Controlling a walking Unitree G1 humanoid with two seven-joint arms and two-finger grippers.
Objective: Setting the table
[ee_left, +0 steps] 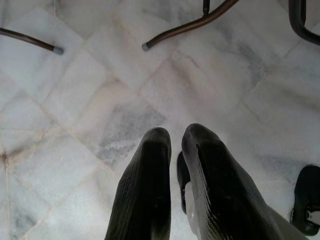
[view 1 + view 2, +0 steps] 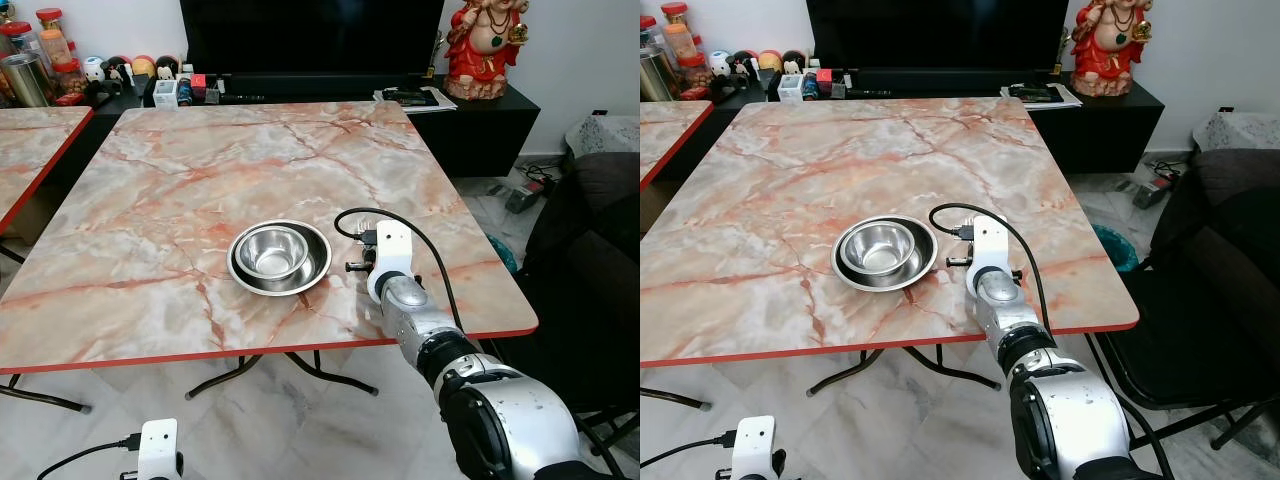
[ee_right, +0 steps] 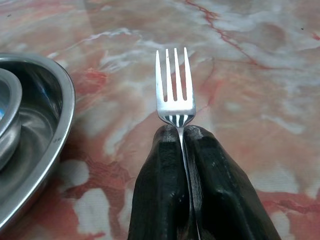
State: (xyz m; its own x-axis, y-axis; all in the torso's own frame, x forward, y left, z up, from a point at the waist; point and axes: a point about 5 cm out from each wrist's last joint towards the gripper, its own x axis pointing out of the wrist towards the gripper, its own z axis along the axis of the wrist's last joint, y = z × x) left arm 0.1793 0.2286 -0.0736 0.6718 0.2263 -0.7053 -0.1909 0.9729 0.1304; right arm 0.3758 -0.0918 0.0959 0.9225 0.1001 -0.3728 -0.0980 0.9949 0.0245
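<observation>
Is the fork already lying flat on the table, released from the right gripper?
No: the right gripper is shut on the fork, its tines pointing out over the marble table beside the steel plate.

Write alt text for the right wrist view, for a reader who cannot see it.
The right end effector grips a silver fork by its neck between two black fingers, tines pointing away over a pink marble-patterned table. Beside it sits the rim of a steel plate holding a steel bowl.
</observation>
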